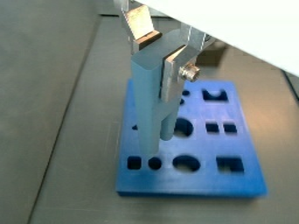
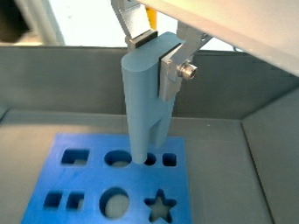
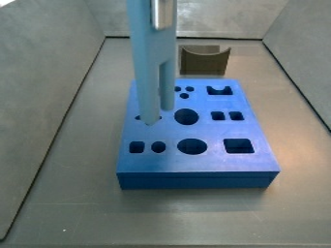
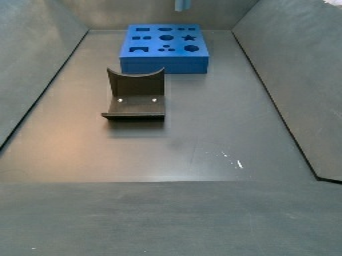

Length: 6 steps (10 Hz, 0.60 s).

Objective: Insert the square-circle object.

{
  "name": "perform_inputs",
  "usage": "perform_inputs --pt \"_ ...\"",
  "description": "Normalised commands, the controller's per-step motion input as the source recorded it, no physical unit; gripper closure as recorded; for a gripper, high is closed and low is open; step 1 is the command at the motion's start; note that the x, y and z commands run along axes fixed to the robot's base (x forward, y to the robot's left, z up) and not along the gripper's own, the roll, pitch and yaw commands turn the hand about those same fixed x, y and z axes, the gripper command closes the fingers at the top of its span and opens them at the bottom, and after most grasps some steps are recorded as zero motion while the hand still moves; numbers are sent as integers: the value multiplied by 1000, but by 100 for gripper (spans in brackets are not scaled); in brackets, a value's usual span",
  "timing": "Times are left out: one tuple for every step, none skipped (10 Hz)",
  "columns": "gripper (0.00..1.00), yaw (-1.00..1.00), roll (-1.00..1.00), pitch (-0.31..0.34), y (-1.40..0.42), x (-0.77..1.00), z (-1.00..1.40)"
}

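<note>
My gripper (image 1: 160, 54) is shut on the upper end of the square-circle object (image 1: 153, 101), a long light-blue bar that hangs upright. Both wrist views show the silver fingers (image 2: 173, 70) clamping its rounded top. The bar's slit lower end (image 3: 146, 114) has two prongs and hangs over the blue board (image 3: 246, 165), on the side with the small round and square holes. In a wrist view the prongs (image 2: 147, 156) line up between a round hole and a small square hole. In a side view only the bar's tip (image 4: 181, 4) shows at the picture's edge, above the board (image 4: 167, 62).
A dark olive curved-top block (image 4: 135, 97) lies on the grey floor apart from the board; it also shows behind the board in a side view (image 3: 203, 60). Sloping grey walls (image 3: 65, 107) enclose the floor.
</note>
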Motion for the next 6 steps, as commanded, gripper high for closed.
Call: perform_inputs --pt "100 -1000 0 -11 -129 0 -314" --pt "100 -1000 0 0 -57 0 -409" --pt "100 -1000 6 0 -17 0 -443" --pt "100 -1000 79 0 0 -17 -297" --pt "100 -1000 109 9 0 -43 -231" --pt "100 -1000 129 26 -9 -63 -183"
